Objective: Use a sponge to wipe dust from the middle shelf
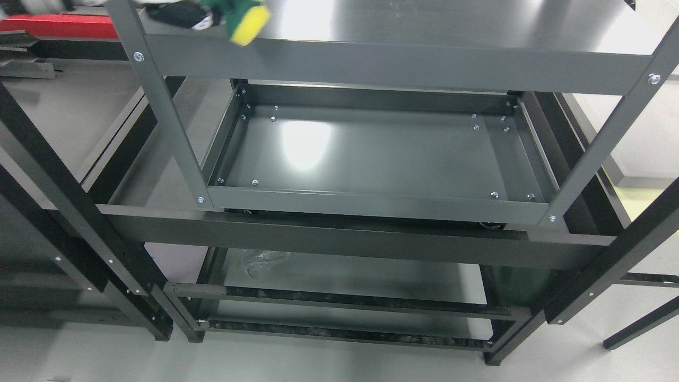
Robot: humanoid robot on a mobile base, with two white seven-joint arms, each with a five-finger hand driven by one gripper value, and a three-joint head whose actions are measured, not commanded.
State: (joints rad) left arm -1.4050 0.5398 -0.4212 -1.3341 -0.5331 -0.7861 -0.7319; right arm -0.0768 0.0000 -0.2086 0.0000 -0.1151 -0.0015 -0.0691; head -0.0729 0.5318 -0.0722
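Nearest to me, low in the head view, I see the black rack (339, 239) with its bare lower boards and a scrap of clear plastic wrap (262, 261) lying on one of them. Above and behind it stands the grey cart, and its middle shelf (371, 154), a shallow tray with a raised rim and screw heads in the corners, lies open and unobstructed.

Farther off, at the top edge, the sponge (249, 24), yellow with a green scrubbing back, is held up over the front of the cart's top shelf (424, 21). A dark and white blurred shape touches it from the left, my left gripper, and its fingers are closed on the sponge.

To do this step well, I judge I should bring the sponge down past the front rail (392, 63) without clipping it, lay the yellow face flat on the tray, and sweep in long overlapping strokes, working into the corners around the screws.

I see no brand, label or readable writing anywhere.
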